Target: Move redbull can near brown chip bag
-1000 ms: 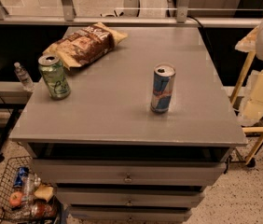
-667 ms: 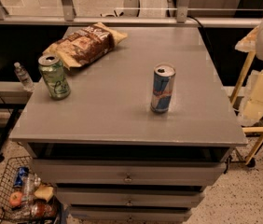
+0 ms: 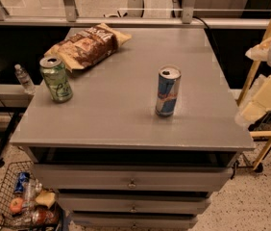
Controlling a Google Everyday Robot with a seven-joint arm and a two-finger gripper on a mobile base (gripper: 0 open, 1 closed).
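The redbull can is a slim blue-and-silver can standing upright on the grey cabinet top, right of its middle. The brown chip bag lies flat at the far left corner of the top, a good way from the can. My gripper is in view. Its pale cream fingers show at the right edge, beside the cabinet and apart from the can.
A wider green can stands near the left edge, just in front of the bag. The cabinet has drawers below. A wire basket of items sits on the floor at the lower left. A wooden frame stands at the right.
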